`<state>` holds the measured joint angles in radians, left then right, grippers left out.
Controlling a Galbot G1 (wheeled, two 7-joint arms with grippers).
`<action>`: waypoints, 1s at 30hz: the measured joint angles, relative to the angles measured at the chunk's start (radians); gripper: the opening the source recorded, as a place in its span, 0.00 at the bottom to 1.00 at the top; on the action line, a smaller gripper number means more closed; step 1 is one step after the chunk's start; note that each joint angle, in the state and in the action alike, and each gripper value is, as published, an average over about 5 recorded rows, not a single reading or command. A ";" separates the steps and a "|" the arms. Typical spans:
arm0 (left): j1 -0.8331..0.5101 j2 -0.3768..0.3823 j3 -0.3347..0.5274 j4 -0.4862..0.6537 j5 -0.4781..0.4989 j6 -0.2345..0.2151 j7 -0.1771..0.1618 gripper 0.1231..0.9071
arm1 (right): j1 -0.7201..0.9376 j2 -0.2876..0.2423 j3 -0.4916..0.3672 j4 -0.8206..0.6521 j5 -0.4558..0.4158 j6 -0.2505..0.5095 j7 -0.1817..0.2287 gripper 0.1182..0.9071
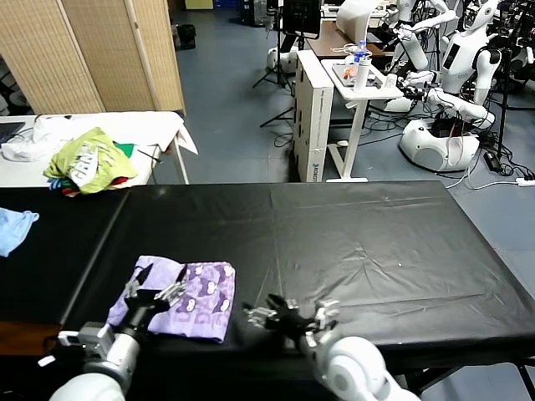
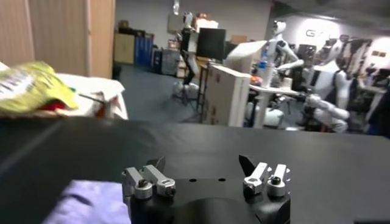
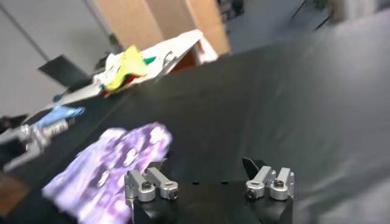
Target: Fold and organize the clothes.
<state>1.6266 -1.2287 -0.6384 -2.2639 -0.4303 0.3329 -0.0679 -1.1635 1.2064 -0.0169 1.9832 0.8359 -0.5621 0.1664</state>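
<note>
— Where is the T-shirt (image 1: 185, 288) lying?
— Folded, at seven o'clock on the black table (image 1: 351, 242).
— And the grippers?
— Left gripper (image 1: 155, 285) is hovering spread over it; right gripper (image 1: 290, 311) is waiting spread at its three o'clock.

Head view looks down over black table (image 1: 351, 251); wrist views skim low; all share it.
</note>
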 joint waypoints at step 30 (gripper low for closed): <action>0.044 -0.003 -0.044 -0.003 -0.004 0.008 -0.001 1.00 | 0.138 0.091 -0.049 -0.109 -0.114 -0.046 -0.010 0.06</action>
<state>1.6707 -1.2319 -0.6828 -2.2671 -0.4343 0.3409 -0.0687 -1.0257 1.2975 -0.0659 1.8746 0.7216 -0.6085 0.1563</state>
